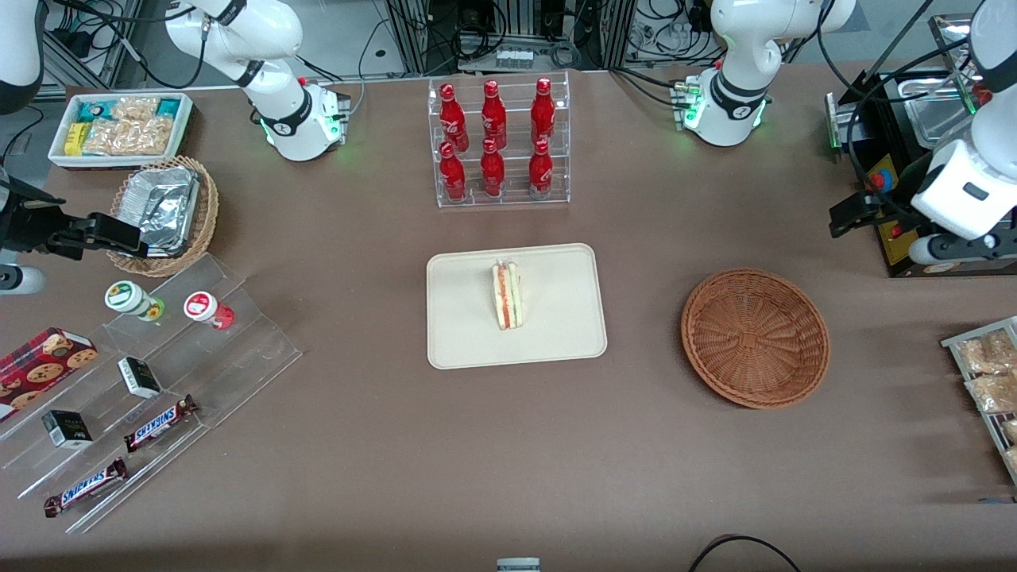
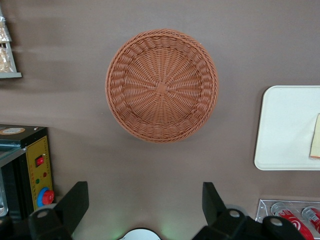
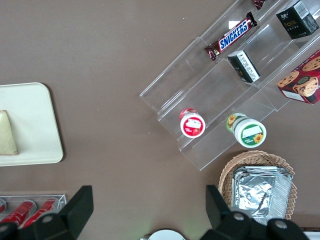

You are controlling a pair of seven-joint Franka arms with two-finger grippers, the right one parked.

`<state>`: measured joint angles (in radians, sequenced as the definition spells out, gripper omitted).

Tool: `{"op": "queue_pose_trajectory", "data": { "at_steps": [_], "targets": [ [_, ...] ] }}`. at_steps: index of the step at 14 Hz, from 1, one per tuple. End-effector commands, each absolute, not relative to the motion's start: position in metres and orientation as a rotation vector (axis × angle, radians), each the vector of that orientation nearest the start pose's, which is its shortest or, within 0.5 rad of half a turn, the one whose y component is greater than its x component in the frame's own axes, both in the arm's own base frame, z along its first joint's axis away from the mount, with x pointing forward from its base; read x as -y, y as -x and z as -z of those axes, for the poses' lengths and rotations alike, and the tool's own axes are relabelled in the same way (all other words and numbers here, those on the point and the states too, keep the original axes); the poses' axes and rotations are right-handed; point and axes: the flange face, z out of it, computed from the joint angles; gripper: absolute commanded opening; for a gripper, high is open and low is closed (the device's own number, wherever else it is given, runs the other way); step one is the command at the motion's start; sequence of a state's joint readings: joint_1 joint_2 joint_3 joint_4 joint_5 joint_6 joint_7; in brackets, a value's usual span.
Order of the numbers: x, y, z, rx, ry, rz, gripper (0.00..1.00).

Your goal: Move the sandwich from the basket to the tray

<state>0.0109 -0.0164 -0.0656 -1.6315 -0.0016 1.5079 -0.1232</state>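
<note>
I see the wrapped triangular white-bread sandwich [image 1: 506,295] lying on the flat cream rectangular tray [image 1: 556,342]. The round reddish-brown wicker basket [image 1: 755,338] holds nothing. My left gripper [image 2: 145,202] hangs above the table near it, fingers spread and released.

Six red bottles [image 1: 493,139] stand in one clear rack [image 1: 556,199], at 12 o'clock from the one tray [image 1: 461,334]. One sandwich [image 1: 507,295] lies on that tray. One basket [image 1: 755,338] sits at 3 o'clock from the tray in the front view. One gripper [image 2: 144,202] hangs above the table near this basket, fingers apart. Toward the parked arm's end are two Snickers bars [image 1: 161,423], two dark boxes [image 1: 139,376], two lidded cups [image 1: 131,299], one cookie box [image 1: 44,357], one lighter wicker basket [image 1: 208,208] and one white bin [image 1: 59,155].
</note>
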Motion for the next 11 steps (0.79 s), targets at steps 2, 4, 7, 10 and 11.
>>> {"op": "queue_pose_trajectory", "data": {
  "at_steps": [2, 4, 7, 10, 11],
  "targets": [
    [0.023, -0.536, -0.615, 0.101, 3.151, -0.116, 1.0],
    [0.026, -0.54, -0.619, 0.091, 3.155, -0.094, 1.0],
    [0.031, -0.546, -0.631, 0.078, 3.159, 0.041, 1.0],
    [0.026, -0.543, -0.633, 0.092, 3.158, 0.034, 1.0],
    [0.019, -0.541, -0.633, 0.111, 3.157, 0.02, 1.0]
  ]
}}
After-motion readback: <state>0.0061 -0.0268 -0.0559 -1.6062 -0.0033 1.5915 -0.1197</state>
